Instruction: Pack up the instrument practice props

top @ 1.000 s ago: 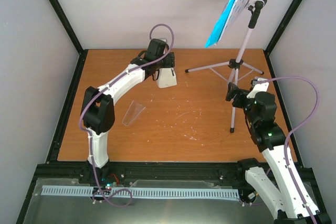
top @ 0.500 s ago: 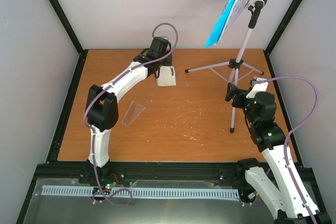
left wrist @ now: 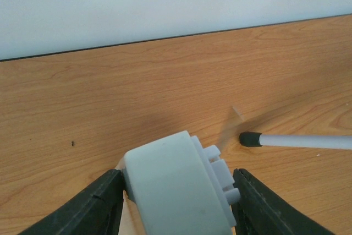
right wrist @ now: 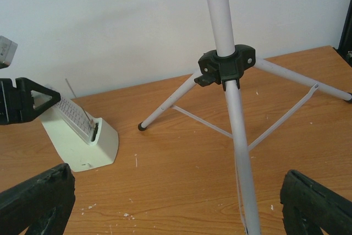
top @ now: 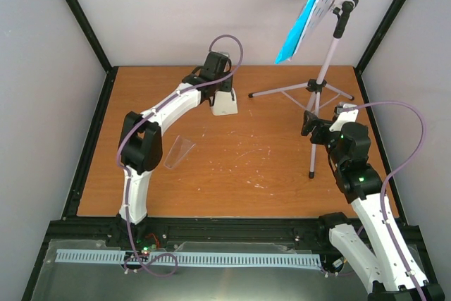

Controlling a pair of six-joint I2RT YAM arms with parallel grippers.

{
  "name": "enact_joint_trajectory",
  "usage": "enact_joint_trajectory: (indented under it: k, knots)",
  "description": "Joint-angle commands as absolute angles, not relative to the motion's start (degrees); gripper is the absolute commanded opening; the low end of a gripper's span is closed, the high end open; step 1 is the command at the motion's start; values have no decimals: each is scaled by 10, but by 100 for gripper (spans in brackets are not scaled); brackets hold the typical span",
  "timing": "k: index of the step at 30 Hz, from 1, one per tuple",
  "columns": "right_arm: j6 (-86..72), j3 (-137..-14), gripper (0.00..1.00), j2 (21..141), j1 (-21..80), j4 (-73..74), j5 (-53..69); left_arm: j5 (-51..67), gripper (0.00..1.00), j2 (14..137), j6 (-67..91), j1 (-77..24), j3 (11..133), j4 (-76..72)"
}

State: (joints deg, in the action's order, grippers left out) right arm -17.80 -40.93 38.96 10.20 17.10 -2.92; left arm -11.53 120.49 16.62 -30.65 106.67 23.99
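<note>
The white metronome (top: pixel 225 103) stands at the back middle of the table, without its clear cover (top: pixel 180 151), which lies on its side to the front left. My left gripper (top: pixel 219 84) is over the metronome, its fingers (left wrist: pixel 96 207) pressed against both sides of the metronome's top (left wrist: pixel 176 188). The white music stand (top: pixel 322 86) stands at the back right on tripod legs, with blue and white pages (top: pixel 310 15) on its desk. My right gripper (top: pixel 313 126) is open wide and empty, with the stand's near leg (right wrist: pixel 241 152) between its fingers (right wrist: pixel 38 202).
A black-capped tripod leg tip (left wrist: pixel 250 138) lies just right of the metronome. The black frame posts and white walls close the back and sides. White crumbs dot the wooden tabletop (top: pixel 246 167) near the middle.
My left gripper has lowered slightly and shifted slightly right over the metronome. The right arm, the stand and the clear cover have not moved.
</note>
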Motion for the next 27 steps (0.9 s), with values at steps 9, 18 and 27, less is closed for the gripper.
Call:
enact_joint_trajectory:
  k: [9, 18, 27]
  knots:
    - [-167, -403, 100, 394, 99, 164, -18, -75, 36, 1192, 73, -309, 1058, 219]
    - [-143, -403, 100, 397, 99, 140, 61, 99, 34, 1060, -119, -309, 885, 165]
    - [-136, -386, 100, 415, 99, 87, 193, 193, 38, 941, -141, -339, 728, 222]
